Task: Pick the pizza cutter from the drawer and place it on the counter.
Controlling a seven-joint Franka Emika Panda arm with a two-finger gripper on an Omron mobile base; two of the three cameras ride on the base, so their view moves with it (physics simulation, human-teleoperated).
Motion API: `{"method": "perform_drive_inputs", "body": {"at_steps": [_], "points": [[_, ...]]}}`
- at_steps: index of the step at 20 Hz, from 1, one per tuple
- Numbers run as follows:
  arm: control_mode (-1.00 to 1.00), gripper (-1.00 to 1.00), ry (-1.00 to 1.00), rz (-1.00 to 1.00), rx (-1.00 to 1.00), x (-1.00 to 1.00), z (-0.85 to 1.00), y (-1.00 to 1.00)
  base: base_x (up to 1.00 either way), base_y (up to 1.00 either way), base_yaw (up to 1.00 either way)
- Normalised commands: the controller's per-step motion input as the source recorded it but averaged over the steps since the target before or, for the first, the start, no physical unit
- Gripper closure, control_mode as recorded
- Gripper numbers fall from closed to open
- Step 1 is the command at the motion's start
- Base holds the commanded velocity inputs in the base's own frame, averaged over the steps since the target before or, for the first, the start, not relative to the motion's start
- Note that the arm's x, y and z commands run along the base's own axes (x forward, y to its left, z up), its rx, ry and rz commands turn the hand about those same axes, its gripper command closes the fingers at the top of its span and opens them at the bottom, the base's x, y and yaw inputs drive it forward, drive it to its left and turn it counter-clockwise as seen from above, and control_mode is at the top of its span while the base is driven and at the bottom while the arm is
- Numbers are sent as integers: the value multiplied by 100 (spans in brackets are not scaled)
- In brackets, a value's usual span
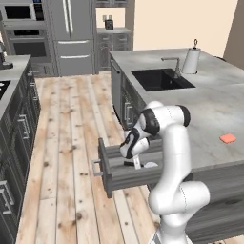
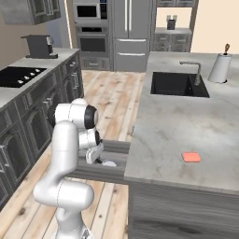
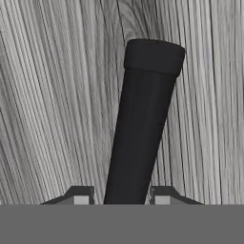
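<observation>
Gripper [image 3: 122, 200] open around pizza cutter [image 3: 143, 124] handle | handle lengthwise between fingertips, slightly tilted | inside drawer [image 1: 124, 177]

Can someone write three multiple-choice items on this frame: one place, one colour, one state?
1. Where does the small flat orange-red block lie?
A. on the light-grey marbled stone counter
B. in the black sink
C. on the floor

2. What colour is the slim handle of the pizza cutter?
A. silver
B. black
C. red

3. How is the wide grey wood-grain drawer?
A. shut
B. removed
C. pulled open

Answers:
1 A: it sits on the stone top near the front edge.
2 B: the hand view shows a black handle between the jaws of the gripper.
3 C: its front panel stands out from the counter base.
</observation>
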Motion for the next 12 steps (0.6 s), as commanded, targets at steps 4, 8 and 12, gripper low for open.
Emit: {"method": "perform_drive_inputs", "body": {"at_steps": [4, 8, 12], "points": [[-100, 100, -9, 7, 5, -37, 43, -4, 0, 0, 0], [-100, 100, -6, 24, 2, -9, 97, -7, 0, 0, 0], [-100, 100, -17, 25, 17, -1, 100, -19, 0, 0, 0]]}}
